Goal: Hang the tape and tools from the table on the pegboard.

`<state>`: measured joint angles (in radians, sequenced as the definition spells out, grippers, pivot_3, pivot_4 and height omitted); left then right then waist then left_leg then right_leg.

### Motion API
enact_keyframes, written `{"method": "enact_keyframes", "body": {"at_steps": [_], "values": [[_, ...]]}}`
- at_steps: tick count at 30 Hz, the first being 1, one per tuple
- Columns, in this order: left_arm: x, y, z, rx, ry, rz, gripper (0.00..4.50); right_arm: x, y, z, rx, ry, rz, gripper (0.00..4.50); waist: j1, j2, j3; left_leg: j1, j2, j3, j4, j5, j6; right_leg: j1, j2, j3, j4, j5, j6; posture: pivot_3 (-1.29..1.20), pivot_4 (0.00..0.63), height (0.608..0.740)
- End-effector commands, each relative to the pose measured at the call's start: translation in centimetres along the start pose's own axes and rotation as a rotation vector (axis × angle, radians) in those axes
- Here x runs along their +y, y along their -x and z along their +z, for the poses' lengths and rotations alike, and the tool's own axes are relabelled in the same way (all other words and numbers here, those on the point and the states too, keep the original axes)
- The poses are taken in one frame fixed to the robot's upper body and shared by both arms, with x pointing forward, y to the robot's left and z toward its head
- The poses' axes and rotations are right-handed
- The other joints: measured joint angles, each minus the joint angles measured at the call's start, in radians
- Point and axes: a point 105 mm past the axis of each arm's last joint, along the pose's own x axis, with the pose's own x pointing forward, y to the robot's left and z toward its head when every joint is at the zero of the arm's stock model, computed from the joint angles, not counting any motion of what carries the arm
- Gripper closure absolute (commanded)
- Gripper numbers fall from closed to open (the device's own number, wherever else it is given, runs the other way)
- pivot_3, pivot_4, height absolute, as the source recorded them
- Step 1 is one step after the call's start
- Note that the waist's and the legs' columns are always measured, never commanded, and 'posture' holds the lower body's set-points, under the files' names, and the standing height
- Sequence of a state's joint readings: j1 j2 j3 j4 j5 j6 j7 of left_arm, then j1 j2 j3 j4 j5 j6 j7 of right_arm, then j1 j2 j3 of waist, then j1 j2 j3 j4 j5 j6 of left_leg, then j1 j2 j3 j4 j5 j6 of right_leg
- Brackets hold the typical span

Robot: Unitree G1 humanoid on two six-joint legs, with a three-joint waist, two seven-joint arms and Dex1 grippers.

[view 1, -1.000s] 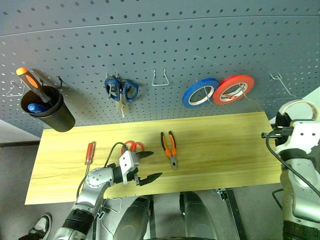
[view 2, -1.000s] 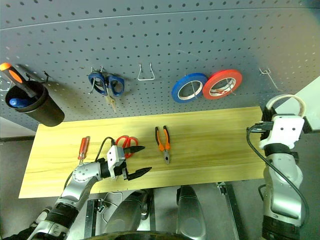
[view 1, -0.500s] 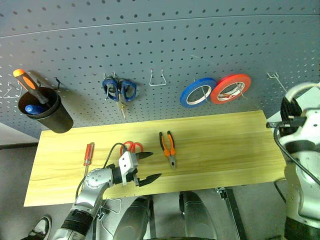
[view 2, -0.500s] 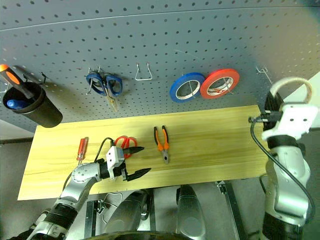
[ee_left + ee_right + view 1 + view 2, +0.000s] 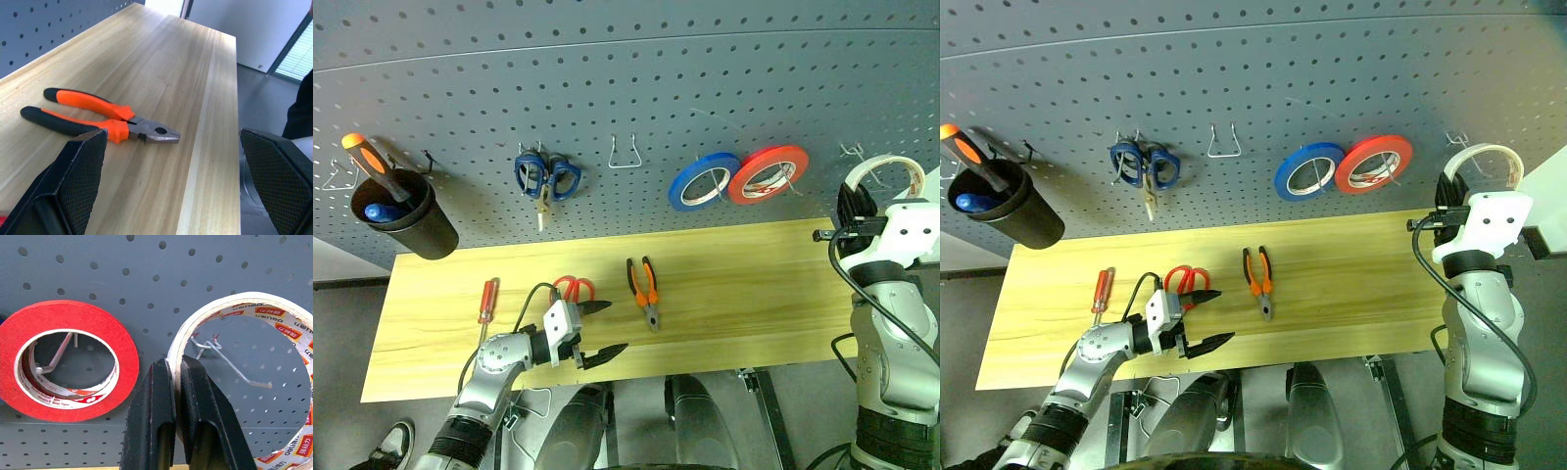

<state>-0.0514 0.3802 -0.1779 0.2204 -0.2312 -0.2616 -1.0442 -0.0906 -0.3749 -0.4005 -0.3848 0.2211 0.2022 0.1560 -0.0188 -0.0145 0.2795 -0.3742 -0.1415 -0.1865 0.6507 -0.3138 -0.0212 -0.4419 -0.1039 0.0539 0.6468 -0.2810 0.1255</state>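
Observation:
My right gripper [image 5: 176, 366] is shut on the rim of the whitish tape [image 5: 244, 301] and holds it up against the dark grey pegboard [image 5: 656, 88]. A thin metal hook [image 5: 230, 366] shows through the ring's opening, just right of the red roll [image 5: 63, 320]. On the table [image 5: 754, 279] lie the orange-and-black pliers [image 5: 646, 292], the red-handled scissors [image 5: 576, 287] and the small red screwdriver [image 5: 486, 300]. My left gripper [image 5: 597, 328] hovers open over the table's front edge, beside the scissors and short of the pliers [image 5: 102, 115].
Hanging on the pegboard are blue-handled scissors [image 5: 548, 176], a blue roll [image 5: 705, 181] and a red roll [image 5: 769, 174]. A black cup [image 5: 401, 211] holds an orange-and-black screwdriver. Bare wire hooks sit at the centre [image 5: 626, 152] and far left [image 5: 342, 176].
My right gripper has risen and shifted left with the tape, bringing the ring up to the hook at the pegboard's right end. The left arm has stayed put.

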Motion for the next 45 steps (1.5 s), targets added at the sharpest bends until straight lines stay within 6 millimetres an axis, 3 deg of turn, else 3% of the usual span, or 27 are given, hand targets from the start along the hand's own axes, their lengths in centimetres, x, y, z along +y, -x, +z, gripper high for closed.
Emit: {"method": "enact_keyframes", "body": {"at_steps": [1, 21, 29, 45], "values": [[0.0, 0.1, 0.8, -0.031, -0.009, 0.001, 0.00, -0.7, -0.1, 0.9, -0.044, 0.001, -0.011, 4.47, 0.000, 0.000, 0.000, 0.000, 0.000, 0.000, 0.000, 0.000, 0.000, 0.000, 0.000, 0.000, 0.000, 0.000, 0.000, -0.04, 0.332, 0.727], [0.1, 0.6, 1.6, -0.037, -0.018, 0.003, 0.00, -2.0, -1.8, -1.6, -0.021, -0.009, -0.015, 4.47, 0.000, 0.000, 0.000, 0.000, 0.000, 0.000, 0.000, 0.000, 0.000, 0.000, 0.000, 0.000, 0.000, 0.000, 0.000, -0.02, 0.339, 0.727], [0.9, 0.8, 3.6, -0.124, -0.024, 0.048, 0.00, -1.9, -2.9, -2.6, -0.016, -0.015, -0.005, 4.47, 0.000, 0.000, 0.000, 0.000, 0.000, 0.000, 0.000, 0.000, 0.000, 0.000, 0.000, 0.000, 0.000, 0.000, 0.000, -0.01, 0.336, 0.727], [-0.3, 0.5, 6.3, -0.321, -0.023, 0.029, 0.00, -2.0, -3.8, -3.9, 0.001, -0.010, 0.010, 4.47, 0.002, 0.000, 0.000, 0.000, 0.000, 0.001, 0.001, 0.000, 0.000, 0.000, 0.000, 0.000, 0.000, 0.000, 0.000, -0.01, 0.335, 0.727]]}}
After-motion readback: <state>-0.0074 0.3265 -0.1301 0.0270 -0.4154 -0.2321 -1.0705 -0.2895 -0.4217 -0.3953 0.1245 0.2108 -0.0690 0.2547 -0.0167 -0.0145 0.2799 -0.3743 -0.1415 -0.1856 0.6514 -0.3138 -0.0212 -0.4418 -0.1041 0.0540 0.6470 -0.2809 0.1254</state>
